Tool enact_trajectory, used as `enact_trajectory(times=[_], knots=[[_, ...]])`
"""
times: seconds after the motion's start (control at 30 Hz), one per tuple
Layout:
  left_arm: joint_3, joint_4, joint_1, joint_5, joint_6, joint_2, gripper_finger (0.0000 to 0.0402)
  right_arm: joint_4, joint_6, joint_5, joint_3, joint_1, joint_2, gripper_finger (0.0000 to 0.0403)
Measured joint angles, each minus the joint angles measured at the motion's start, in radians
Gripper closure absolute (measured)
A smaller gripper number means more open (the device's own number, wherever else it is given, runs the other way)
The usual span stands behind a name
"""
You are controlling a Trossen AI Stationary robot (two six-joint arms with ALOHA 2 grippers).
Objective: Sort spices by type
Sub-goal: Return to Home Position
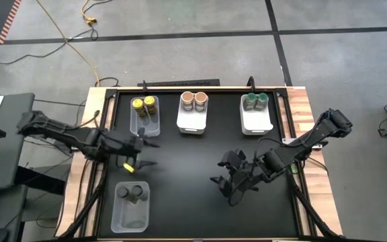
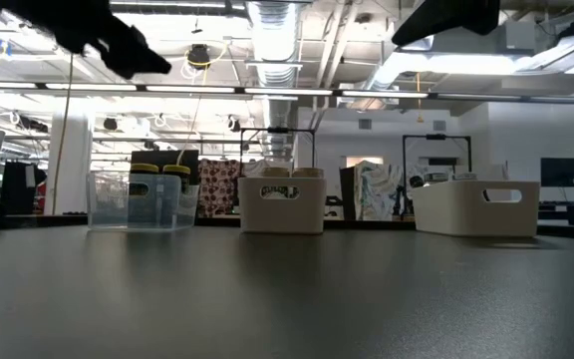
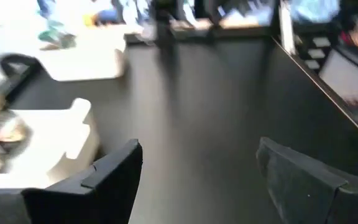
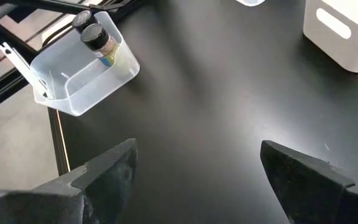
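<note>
Sorted in pairs by lid colour.
High view: yellow-topped jars (image 1: 144, 104) at 11 o'clock, tan-topped jars (image 1: 193, 101) at 12, green-topped jars (image 1: 254, 101) at 1, grey-topped jars (image 1: 132, 194) at 7. The wrist views show left jaws and right jaws spread wide, empty.

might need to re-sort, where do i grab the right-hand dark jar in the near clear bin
Take the dark jar by its cap, coming from straight above. It stands upright in the clear bin, whose walls block a side approach. Its twin stands close on its left, so the fingers should probably close on its front and back instead.
</note>
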Motion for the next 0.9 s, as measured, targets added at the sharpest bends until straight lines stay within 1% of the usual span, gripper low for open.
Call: enact_trajectory(times=[0.07, 0.17, 0.27, 0.37, 0.47, 0.53, 0.63, 0.7, 0.73, 0.77, 0.83, 0.9], knots=[[-0.078, 0.077, 0.051, 0.007, 0.006, -0.063, 0.0097, 0.0, 0.001, 0.0, 0.0, -0.006, 0.0, 0.0039], [-0.179, 0.125, 0.115, 0.032, -0.004, -0.162, 0.0097, 0.001, 0.002, 0.0, 0.0, -0.013, 0.0, 0.0039], [-0.25, 0.153, 0.17, 0.087, -0.007, -0.255, 0.0097, 0.002, 0.003, 0.0, 0.0, -0.013, 0.0, 0.0039], [-0.302, 0.161, 0.216, 0.087, -0.022, -0.338, 0.0097, 0.002, 0.021, 0.0, 0.0, -0.012, 0.0, 0.0039], [-0.335, 0.155, 0.247, -0.003, -0.095, -0.421, 0.0097, 0.002, 0.034, 0.0, 0.0, -0.012, 0.0, 0.0039], [-0.364, 0.149, 0.251, -0.09, -0.139, -0.472, 0.0097, 0.002, 0.035, 0.0, 0.0, -0.012, 0.0, 0.0039], [-0.409, 0.15, 0.251, -0.223, -0.153, -0.547, 0.0097, 0.002, 0.038, 0.0, 0.0, -0.012, 0.0, 0.0039], [-0.443, 0.172, 0.251, -0.239, -0.152, -0.606, 0.0097, 0.002, 0.048, 0.0, 0.0, -0.012, 0.0, 0.0039], [-0.457, 0.183, 0.251, -0.216, -0.155, -0.641, 0.0097, 0.001, 0.055, 0.0, 0.0, -0.012, 0.0, 0.0039], [-0.466, 0.187, 0.251, -0.171, -0.159, -0.675, 0.0097, 0.001, 0.056, 0.0, 0.0, -0.012, 0.0, 0.0039], [-0.493, 0.216, 0.251, -0.055, -0.147, -0.74, 0.0097, 0.001, 0.056, 0.0, 0.0, -0.012, 0.0, 0.0039], [-0.496, 0.231, 0.25, 0.021, -0.141, -0.739, 0.0097, -0.002, 0.056, 0.0, 0.0, -0.012, 0.0, 0.0039]])
